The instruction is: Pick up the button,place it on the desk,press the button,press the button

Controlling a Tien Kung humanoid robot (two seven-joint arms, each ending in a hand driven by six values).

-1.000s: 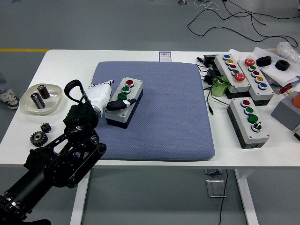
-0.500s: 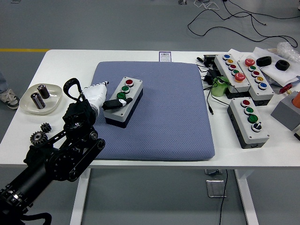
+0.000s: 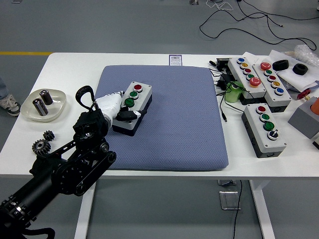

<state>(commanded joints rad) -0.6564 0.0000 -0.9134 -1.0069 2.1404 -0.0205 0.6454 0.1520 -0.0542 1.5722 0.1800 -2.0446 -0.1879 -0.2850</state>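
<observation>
The button box (image 3: 133,107), a grey-topped case with 1 red and 2 green buttons in a row, is lying on the blue pad (image 3: 164,117) in the middle of the white counter (image 3: 75,69), toward the pad's left side. The left hand (image 3: 115,106) is reaching in from the lower left on its black arm (image 3: 65,169) and is sitting against the box's near-left side. Its white palm is lying just left of the case and a dark fingertip (image 3: 128,115) is resting on the box's near end, just below the lowest green button. The fingers are spread open around that end; I cannot tell whether they are truly gripping the case or only touching it.

Compared with 1 second ago, the hand is sitting closer to the box and lower on it; the dark finger is still lying across the case near the lowest green button. The arm's elbow joint has also shifted slightly to the right. The box itself is lying where it was, at the same slant.

At the counter's left, a pale dish (image 3: 42,104) is holding 2 dark cylinders, and 2 small gears (image 3: 42,143) are lying near the front edge. At the right, 3 more button boxes (image 3: 263,128) are sitting among cables. The right hand is out of view.
</observation>
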